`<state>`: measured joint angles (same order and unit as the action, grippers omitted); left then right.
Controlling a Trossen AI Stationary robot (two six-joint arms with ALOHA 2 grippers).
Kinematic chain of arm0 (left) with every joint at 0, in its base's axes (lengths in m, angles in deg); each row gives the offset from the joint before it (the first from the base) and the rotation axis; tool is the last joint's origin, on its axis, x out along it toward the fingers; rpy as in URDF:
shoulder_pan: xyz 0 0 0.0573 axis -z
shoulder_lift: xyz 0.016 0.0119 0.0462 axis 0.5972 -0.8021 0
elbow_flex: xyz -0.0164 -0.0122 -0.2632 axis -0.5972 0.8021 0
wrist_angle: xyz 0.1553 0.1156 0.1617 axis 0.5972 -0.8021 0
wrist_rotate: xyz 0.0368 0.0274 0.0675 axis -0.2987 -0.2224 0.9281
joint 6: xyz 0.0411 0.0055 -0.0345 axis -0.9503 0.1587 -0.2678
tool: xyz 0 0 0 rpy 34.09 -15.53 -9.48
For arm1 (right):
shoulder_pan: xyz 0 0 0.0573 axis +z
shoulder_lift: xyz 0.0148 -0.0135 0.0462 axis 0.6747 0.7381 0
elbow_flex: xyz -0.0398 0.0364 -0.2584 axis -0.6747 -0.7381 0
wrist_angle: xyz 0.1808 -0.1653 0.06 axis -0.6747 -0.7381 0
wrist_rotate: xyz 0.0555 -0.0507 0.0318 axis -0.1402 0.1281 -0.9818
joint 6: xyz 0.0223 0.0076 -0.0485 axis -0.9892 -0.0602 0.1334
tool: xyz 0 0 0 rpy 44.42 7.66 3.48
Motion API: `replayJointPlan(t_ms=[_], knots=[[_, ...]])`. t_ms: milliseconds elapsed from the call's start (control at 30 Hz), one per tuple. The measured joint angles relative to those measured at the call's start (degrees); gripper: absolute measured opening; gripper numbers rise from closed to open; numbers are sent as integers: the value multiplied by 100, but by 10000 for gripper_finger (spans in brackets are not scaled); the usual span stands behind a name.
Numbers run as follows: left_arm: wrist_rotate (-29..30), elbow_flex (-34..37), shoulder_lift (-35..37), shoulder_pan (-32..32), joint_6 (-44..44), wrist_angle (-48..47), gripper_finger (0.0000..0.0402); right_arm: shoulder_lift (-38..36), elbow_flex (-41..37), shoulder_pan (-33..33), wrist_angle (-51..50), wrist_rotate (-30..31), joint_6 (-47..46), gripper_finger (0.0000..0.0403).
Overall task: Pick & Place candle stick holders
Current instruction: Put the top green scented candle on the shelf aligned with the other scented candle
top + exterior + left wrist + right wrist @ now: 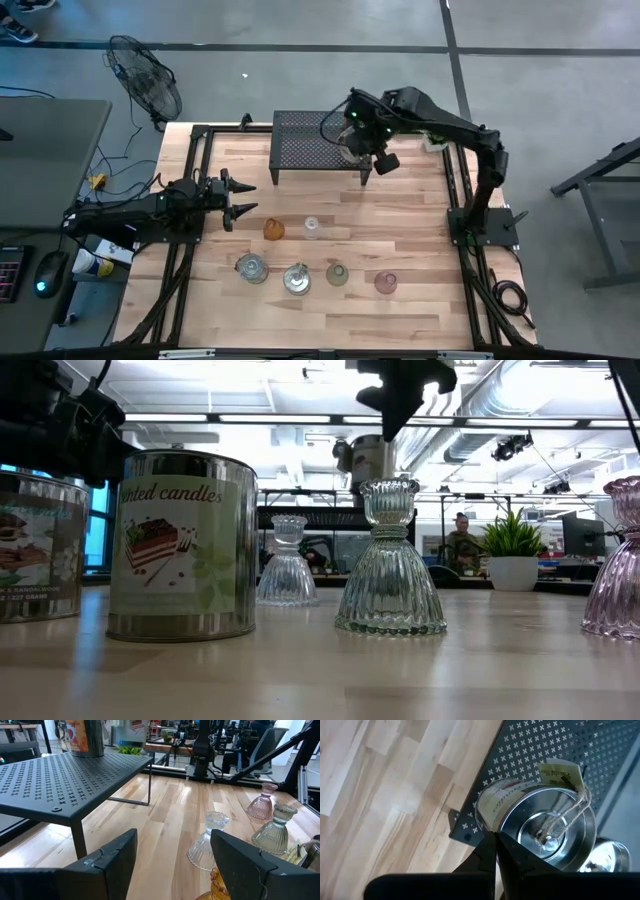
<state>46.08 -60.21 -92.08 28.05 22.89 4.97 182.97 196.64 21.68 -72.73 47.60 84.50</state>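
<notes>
Six holders stand on the wooden table: amber (273, 229), clear (311, 228), two silvery tins (251, 267) (296, 278), pale green (337, 272) and pinkish (385, 283). One more silvery tin is at the black perforated shelf (310, 150) at the far side. My right gripper (494, 842) is shut and points down over the shelf, at the rim of the tin with the paper tag. My left gripper (170, 855) is open and empty, low at the table's left, left of the amber holder (220, 887). My right gripper's shut fingertips (487, 845) stand at the side of the tagged tin's rim (492, 827), coming from above. I cannot tell whether they touch it, or whether the tin rests on the shelf.
The shelf's legs (77, 837) stand on the table between my arms. A potted green plant (510, 550) shows beyond the holders in the low view. A fan (145, 75) stands on the floor past the far left corner. Bare wood lies between the shelf and the holders.
</notes>
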Motion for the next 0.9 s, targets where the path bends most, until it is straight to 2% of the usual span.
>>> replayJointPlan(t_ms=[900], knots=[[0,0,1,1,0,0,248,376,75,-292,-125,-84,188,0]])
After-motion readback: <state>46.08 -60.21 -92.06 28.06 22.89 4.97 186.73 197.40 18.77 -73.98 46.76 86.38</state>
